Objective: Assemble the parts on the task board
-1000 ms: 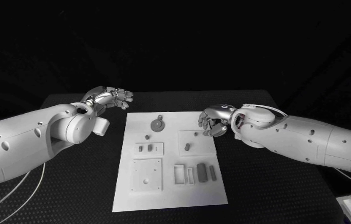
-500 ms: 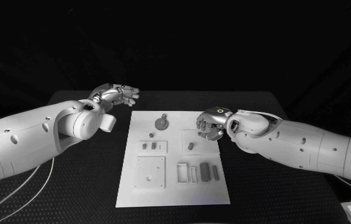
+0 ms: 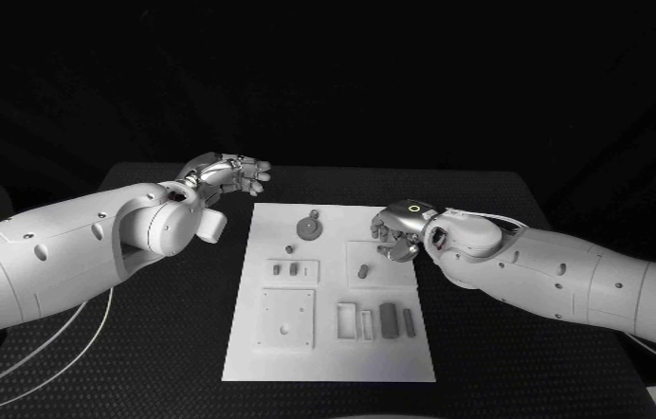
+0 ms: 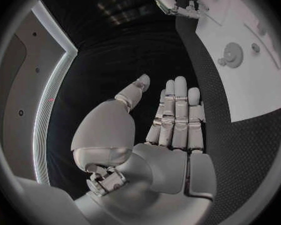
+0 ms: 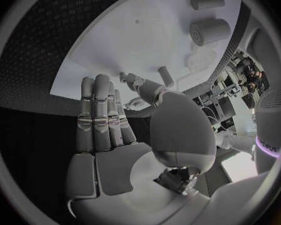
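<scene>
Two white arms reach over the black bench [image 3: 164,343] in the head view, with the white task board [image 3: 328,357] lying flat between them. Left hand [image 3: 232,173]: beyond the board's far left corner, over bare bench, fingers loosely curled, holding nothing. Right hand [image 3: 399,232]: over the board's right edge at its far half, fingers bent inward, nothing visibly held. Grey parts on the board: a round disc piece [image 3: 312,227] near the far end, a short peg [image 3: 364,271] just beside the right hand, two dark cylinders lying on their sides at the near right. Left wrist view: left hand [image 4: 168,120] with fingers straight and apart from the thumb, palm bare, board [image 4: 253,80] well off to one side. Right wrist view: right hand [image 5: 115,125] with fingers extended together, empty, above the board [image 5: 115,50].
</scene>
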`<state>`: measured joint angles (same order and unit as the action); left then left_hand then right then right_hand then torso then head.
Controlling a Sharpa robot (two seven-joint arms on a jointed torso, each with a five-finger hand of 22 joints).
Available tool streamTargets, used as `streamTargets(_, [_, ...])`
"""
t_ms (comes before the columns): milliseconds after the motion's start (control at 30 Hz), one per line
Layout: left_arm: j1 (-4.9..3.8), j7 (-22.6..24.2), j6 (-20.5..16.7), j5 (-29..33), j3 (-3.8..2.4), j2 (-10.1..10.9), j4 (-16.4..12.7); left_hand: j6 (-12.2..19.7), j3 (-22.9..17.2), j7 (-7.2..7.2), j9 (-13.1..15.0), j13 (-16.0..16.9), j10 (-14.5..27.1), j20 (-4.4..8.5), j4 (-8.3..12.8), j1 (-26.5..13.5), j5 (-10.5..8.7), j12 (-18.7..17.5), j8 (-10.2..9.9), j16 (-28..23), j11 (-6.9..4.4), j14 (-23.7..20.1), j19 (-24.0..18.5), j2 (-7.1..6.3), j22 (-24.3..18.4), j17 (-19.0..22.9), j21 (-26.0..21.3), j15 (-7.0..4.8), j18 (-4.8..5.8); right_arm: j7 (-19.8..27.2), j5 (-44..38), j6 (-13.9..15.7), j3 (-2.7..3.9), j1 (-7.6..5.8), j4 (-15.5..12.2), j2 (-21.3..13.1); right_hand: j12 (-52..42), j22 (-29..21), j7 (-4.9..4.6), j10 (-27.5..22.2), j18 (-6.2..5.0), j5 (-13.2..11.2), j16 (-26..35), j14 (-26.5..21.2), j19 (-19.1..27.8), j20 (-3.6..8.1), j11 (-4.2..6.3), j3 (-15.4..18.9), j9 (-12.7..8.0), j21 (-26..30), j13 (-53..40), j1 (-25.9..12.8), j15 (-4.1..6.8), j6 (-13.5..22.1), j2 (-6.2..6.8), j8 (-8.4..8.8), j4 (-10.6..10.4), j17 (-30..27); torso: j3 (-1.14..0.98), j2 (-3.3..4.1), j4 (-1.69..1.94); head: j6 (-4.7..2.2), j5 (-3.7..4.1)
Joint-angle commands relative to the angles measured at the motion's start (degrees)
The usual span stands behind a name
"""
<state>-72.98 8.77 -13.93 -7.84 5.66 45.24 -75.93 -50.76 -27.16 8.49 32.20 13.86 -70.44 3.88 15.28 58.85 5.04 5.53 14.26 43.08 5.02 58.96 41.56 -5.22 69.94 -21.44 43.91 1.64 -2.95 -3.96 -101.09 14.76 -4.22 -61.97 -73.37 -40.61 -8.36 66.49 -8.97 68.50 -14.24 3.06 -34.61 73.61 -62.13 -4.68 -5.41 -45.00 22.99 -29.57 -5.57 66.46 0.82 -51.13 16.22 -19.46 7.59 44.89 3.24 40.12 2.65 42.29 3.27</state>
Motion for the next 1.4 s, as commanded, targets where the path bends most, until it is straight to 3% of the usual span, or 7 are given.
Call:
streamTargets(33, [-0.06, 0.7, 0.4, 0.5, -0.04, -0.1, -0.2, 0.3, 0.3, 0.29, -0.1, -0.1, 0.2, 0.01, 0.0, -0.6, -0.23, -0.2, 0.3, -0.2, 0.3, 0.1, -0.3, -0.18, 0.1, -0.1, -0.4, 0.18, 0.49, 0.0, -1.3, 0.0, -0.04, 0.23, 0.0, 0.2, 0.2, 0.0, 0.06, 0.4, -0.76, -0.3, -0.3, 0.3, -0.3, 0.23, -0.16, -0.5, 0.0, -0.3, -0.1, 0.0, -0.06, -0.2, 0.6, -0.09, -0.1, 0.2, -0.03, -0.03, -0.05, 0.18, -0.28])
streamTargets(333, [-0.06, 0.3, 0.7, 0.4, -0.04, 0.0, 0.0, -0.4, 0.3, 0.72, 0.0, 0.0, -0.3, -0.02, 0.0, -0.6, -0.19, 0.0, 0.8, -0.7, 0.53, 0.4, -0.3, -0.17, 0.2, -0.4, -0.5, 0.16, 0.41, 0.3, -1.7, -1.4, -0.19, 0.65, -0.2, 0.2, -0.9, 1.9, 1.3, 4.1, -0.76, -0.2, -3.0, 1.5, -2.0, 1.2, 1.12, -1.9, 1.1, -2.5, -1.3, 0.7, 1.13, -3.3, 0.3, -1.94, -0.2, 2.3, -0.05, -0.04, -0.21, 0.54, -0.44])
streamTargets(567, [-0.06, 0.2, 0.6, -0.1, -0.04, 0.1, 0.1, -0.6, 0.3, 0.72, 0.1, 0.0, -0.3, 0.0, 0.0, -0.6, -0.18, 0.1, 0.9, -0.7, 0.55, 0.5, -0.2, -0.18, 0.3, -0.5, -0.5, 0.13, 0.39, 0.2, -2.7, -1.5, -0.39, 1.0, -0.1, 0.5, -1.1, 2.9, 1.63, 5.3, -0.76, -0.3, -4.4, 1.5, -2.3, 1.6, 1.6, -2.2, 1.7, -3.5, -1.9, 0.6, 1.6, -4.4, 0.01, -2.54, -0.1, 3.4, -0.09, -0.08, -0.16, 0.75, -0.45])
streamTargets(800, [-0.06, 0.1, 1.5, -1.3, -0.04, 0.2, 0.2, -1.0, 0.4, 0.53, 0.2, 0.0, -0.5, 0.02, -0.1, -0.6, -0.17, 0.2, 1.3, -0.9, 0.47, 0.7, -0.1, -0.14, 0.4, -0.8, -0.6, 0.09, 0.37, 0.0, -5.3, -1.4, -0.79, 1.6, 0.0, 0.7, -1.1, 3.5, 2.07, 5.9, -0.76, -0.2, -5.1, 1.2, -2.3, 1.83, 1.85, -2.7, 2.2, -4.0, -2.4, 0.7, 1.83, -5.4, -0.31, -3.01, 0.1, 4.0, -0.05, -0.07, -0.13, 0.93, -0.42])
streamTargets(900, [-0.06, 0.0, 1.7, -2.4, -0.04, 0.2, 0.2, -3.0, 0.5, -0.52, 0.7, 0.4, -2.2, 0.1, -0.1, -0.6, -0.01, 1.2, 2.8, -1.0, -0.34, 1.2, 0.1, 0.12, 0.6, -1.3, -0.7, -0.06, 0.38, -0.2, -5.9, -0.6, -0.93, 1.98, 0.1, 1.0, -1.0, 3.6, 2.15, 5.8, -0.76, -0.2, -5.2, 1.0, -2.2, 1.82, 1.83, -3.0, 2.3, -4.0, -2.5, 0.7, 1.85, -5.6, -0.29, -3.1, 0.2, 4.1, -0.06, -0.09, -0.24, 1.05, -0.6])
streamTargets(1200, [-0.06, 0.0, 1.4, -2.2, -0.04, 0.1, 0.1, -2.2, 0.7, -0.21, 0.6, 0.3, -1.6, 0.16, -0.1, -0.9, -0.11, 0.9, 2.7, -1.3, -0.09, 1.2, 0.2, 0.0, 0.7, -1.7, -0.8, -0.08, 0.41, -1.0, -7.4, 1.2, -1.12, 2.45, 0.4, 1.6, -0.1, 3.7, 2.16, 4.9, -0.76, -0.3, -5.1, 0.1, -1.8, 1.7, 1.53, -4.5, 2.6, -3.7, -2.6, 1.0, 1.58, -5.9, -0.39, -3.08, 0.2, 4.1, -0.01, -0.1, -0.12, 1.19, -0.27])
streamTargets(1400, [-0.06, 0.0, 1.6, -2.0, -0.04, 0.1, 0.0, -2.2, 0.7, -0.19, 0.6, 0.3, -1.6, 0.17, -0.1, -0.9, -0.14, 0.9, 2.8, -1.4, -0.08, 1.2, 0.2, 0.03, 0.7, -1.7, -0.9, -0.08, 0.41, -1.5, -8.1, 1.5, -1.12, 2.58, 0.3, 1.8, -0.6, 4.0, 2.67, 6.3, -0.76, -0.3, -5.8, 0.6, -2.5, 1.96, 1.98, -5.3, 3.0, -4.1, -3.3, 1.5, 2.0, -7.2, -1.2, -3.69, 0.3, 4.5, -0.13, -0.1, -0.27, 1.0, -0.1])
